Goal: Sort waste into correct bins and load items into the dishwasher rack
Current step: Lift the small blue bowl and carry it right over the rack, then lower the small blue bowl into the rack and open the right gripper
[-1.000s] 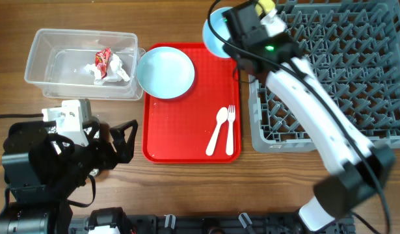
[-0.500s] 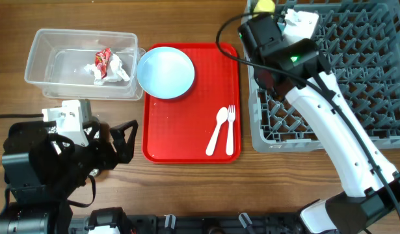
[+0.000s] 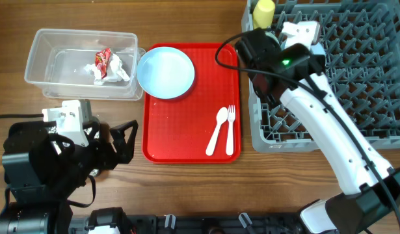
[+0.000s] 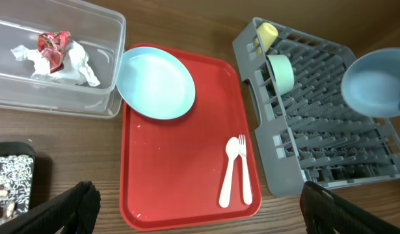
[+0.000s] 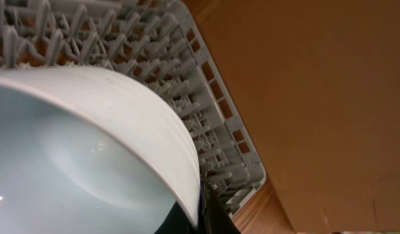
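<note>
Grip on pale blue bowl (image 4: 375, 81) over dishwasher rack (image 3: 369, 58)
Right gripper (image 5: 198, 209) is clenched on the bowl's rim above the rack at the right; left gripper (image 3: 129, 141) sits released at the near left of the counter (image 3: 186, 188); plate (image 3: 165, 71), spoon (image 3: 217, 130) and fork (image 3: 230, 130) lie on the red tray (image 3: 186, 123); wrapper (image 3: 103, 60) and napkin (image 3: 118, 70) sit in the clear tub (image 3: 43, 52)

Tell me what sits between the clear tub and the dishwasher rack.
The red serving tray, carrying the blue plate, spoon and fork, fills that stretch; overhead view shows it.
</note>
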You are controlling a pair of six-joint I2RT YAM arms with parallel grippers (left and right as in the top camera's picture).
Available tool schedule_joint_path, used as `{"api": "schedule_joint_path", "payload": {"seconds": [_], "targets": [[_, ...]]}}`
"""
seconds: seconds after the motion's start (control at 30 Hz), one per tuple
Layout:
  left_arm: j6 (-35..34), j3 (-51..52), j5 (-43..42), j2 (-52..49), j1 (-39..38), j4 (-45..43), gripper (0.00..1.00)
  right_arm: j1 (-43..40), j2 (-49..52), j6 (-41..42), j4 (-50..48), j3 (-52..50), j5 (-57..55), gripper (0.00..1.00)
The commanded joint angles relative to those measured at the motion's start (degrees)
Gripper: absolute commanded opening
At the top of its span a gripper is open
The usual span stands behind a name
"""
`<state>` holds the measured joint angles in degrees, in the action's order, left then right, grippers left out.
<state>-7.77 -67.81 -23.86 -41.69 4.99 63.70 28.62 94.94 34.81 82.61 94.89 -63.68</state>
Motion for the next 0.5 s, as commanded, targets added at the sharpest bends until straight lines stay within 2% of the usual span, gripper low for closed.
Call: {"api": "schedule_joint_path", "payload": {"seconds": [0.0,0.3,0.47], "targets": [[0.07,-0.68,-0.72,0.00,0.37,0.07,1.00,0.31,0.52,0.28,-1.66,-5.66,-2.78,0.04],[0.07,-0.68,-0.72,0.00,0.37,0.28,1.00,0.28,0.66,-0.35,-9.99,-15.80,-7.30,0.04],[0.07,-0.68,-0.74,0.00,0.37,0.44,1.00,0.28,3.30,-0.37,-10.88,-16.63,-8.94,0.04]]}}
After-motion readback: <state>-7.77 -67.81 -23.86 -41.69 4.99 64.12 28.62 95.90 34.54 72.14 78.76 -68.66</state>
